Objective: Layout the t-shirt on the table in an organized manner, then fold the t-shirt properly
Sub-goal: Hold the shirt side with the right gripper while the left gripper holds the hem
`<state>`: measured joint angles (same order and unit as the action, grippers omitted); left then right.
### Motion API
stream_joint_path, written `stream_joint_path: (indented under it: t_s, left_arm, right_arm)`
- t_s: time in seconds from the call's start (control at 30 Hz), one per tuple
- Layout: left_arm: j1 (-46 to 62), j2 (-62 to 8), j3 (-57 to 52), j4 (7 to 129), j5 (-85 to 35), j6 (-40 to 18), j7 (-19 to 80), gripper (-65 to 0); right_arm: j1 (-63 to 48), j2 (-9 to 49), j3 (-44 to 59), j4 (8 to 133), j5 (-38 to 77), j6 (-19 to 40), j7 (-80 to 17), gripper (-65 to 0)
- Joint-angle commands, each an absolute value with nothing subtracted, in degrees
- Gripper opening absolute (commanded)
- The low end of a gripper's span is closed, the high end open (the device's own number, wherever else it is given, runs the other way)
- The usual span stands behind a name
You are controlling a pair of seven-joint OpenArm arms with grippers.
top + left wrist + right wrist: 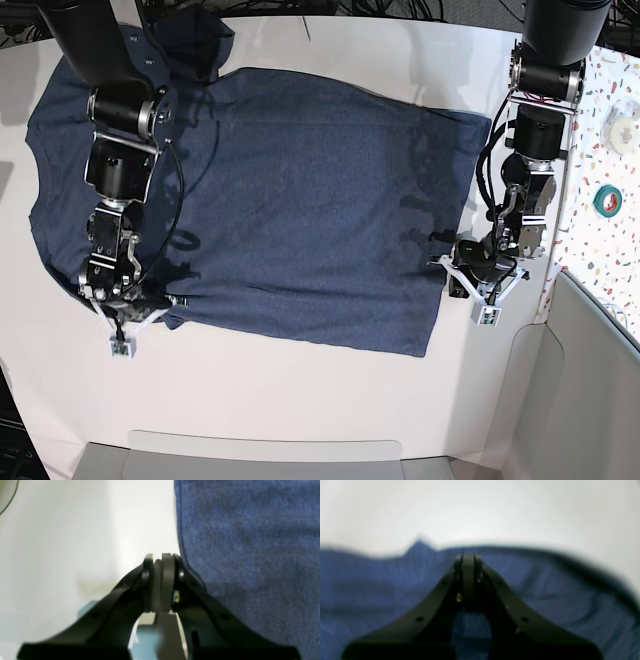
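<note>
Lying flat on the table (300, 400), the t-shirt (300, 200) spreads wide. Right gripper (468, 556) pressed together over fabric; left gripper (161, 557) pressed together beside the hem

I counted one t-shirt (290, 200), the only garment, spread across one white desk (300, 400). I had two arms over it, each ending in one claw: my left claw (462, 268) at about three o'clock in the base view, my right claw (150, 300) at about eight o'clock. On the speckled strip (600, 240) past the desk's three o'clock edge I made out two tape rolls: one teal (607, 199), one pale (625, 115).
</note>
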<state>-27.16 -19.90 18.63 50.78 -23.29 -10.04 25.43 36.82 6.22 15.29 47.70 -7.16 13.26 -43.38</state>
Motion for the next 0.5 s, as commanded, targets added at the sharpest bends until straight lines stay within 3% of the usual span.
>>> stream_joint_path:
  t_s: [0.0,0.2,0.47]
  left_arm:
    - [-27.82,-20.44,18.42,51.03,-22.9,-9.8,27.65,-59.0]
    - [-27.74,-20.44,18.42,51.03,-22.9,-9.8,27.65,-59.0]
    - [-26.86,-20.35,18.42,51.03,-22.9,-9.8,27.65,-59.0]
  right_arm:
    - [38.55,7.16,14.46,48.75,-7.16,12.88,-41.89,-65.0]
    - [37.41,7.43,10.95,47.34,-7.16,12.7,-41.63,-65.0]
    - [39.6,9.19,10.77,38.37,-7.16,12.44,-32.84,-65.0]
